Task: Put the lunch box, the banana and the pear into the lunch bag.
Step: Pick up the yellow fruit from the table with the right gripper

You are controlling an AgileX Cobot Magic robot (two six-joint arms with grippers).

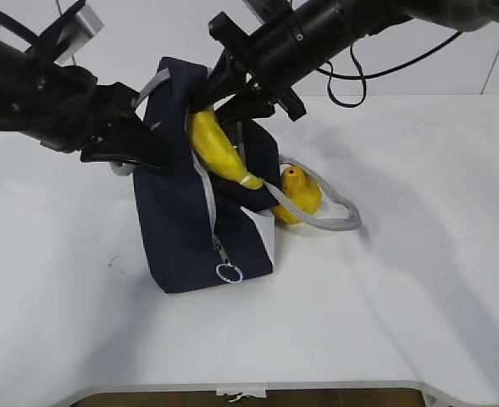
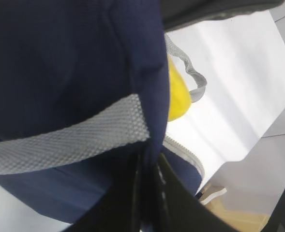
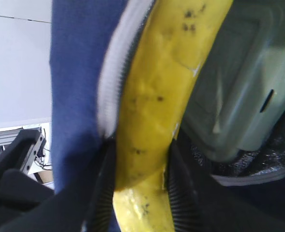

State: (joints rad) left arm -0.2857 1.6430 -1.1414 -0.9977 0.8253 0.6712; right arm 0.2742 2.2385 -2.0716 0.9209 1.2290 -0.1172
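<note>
The right gripper (image 1: 219,102) pinches the banana (image 1: 218,148) near its upper end; it is soft and bruises easily. The left gripper (image 1: 160,157), closed, seemingly clamps the limp lunch bag (image 1: 181,229) rim.

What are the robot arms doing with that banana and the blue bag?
They're packing lunch. The left gripper pinches the lunch bag by its edge, while the right gripper holds the banana in the bag's opening. The lunch box is already inside. The pear waits on the table behind the bag.
</note>
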